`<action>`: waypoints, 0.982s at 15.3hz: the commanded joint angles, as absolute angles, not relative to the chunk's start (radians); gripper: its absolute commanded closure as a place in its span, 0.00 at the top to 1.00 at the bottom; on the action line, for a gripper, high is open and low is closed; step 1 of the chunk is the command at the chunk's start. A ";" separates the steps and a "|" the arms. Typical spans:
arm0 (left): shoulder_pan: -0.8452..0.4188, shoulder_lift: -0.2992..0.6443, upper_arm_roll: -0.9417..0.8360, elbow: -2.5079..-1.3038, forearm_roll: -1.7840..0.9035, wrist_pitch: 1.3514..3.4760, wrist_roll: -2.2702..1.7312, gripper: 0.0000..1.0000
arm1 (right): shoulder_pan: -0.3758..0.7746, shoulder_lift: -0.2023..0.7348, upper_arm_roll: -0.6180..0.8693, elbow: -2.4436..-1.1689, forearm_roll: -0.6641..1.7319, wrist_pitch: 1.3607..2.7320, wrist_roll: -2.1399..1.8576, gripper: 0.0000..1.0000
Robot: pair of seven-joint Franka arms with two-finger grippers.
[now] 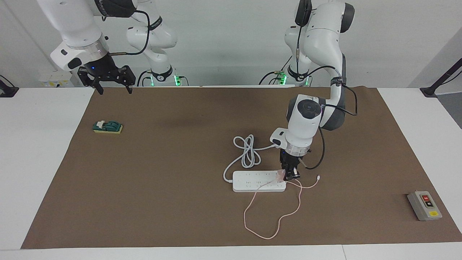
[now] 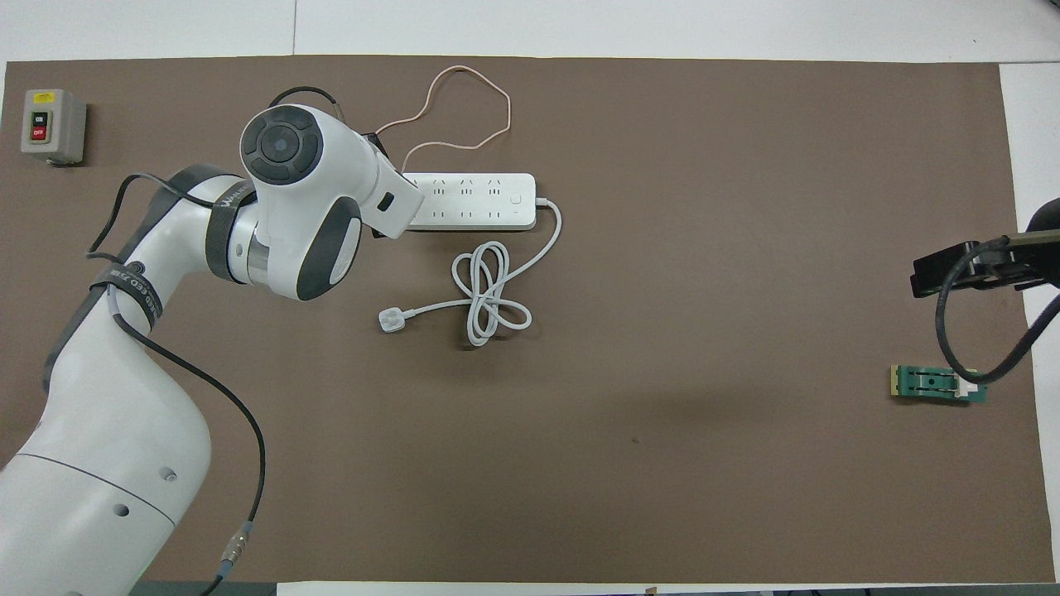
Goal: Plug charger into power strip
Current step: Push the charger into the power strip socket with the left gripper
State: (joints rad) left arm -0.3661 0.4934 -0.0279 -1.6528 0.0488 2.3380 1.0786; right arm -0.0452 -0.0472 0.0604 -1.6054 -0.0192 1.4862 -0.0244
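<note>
The white power strip lies flat on the brown mat, also visible from overhead. My left gripper points straight down, shut on the pale-pink charger. It holds the charger on the strip's top at the end toward the left arm's end of the table. Whether its pins are in a socket I cannot tell. The thin pink cable loops over the mat farther from the robots and ends in a small white connector. Overhead, the left wrist hides gripper and charger. My right gripper waits open, raised over the mat's edge.
The strip's thick white cord lies coiled nearer to the robots, ending in a white three-pin plug. A grey button box sits at the left arm's end. A small green and yellow part lies at the right arm's end.
</note>
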 commanded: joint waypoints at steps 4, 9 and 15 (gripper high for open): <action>-0.379 0.445 -0.023 -1.709 0.064 2.306 1.085 0.00 | -0.057 -0.072 0.069 -1.628 0.014 1.511 -0.026 1.00; -0.377 0.431 -0.026 -1.753 0.064 2.322 1.085 0.00 | -0.057 -0.072 0.069 -1.628 0.014 1.511 -0.028 1.00; -0.379 0.430 -0.037 -1.769 0.063 2.336 1.080 0.00 | -0.060 -0.077 0.067 -1.629 0.012 1.509 -0.026 1.00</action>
State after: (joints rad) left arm -0.3681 0.4475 -0.0402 -1.7142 0.0489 2.3176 1.0799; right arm -0.0452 -0.0535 0.0604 -1.6054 -0.0059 1.4938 -0.0244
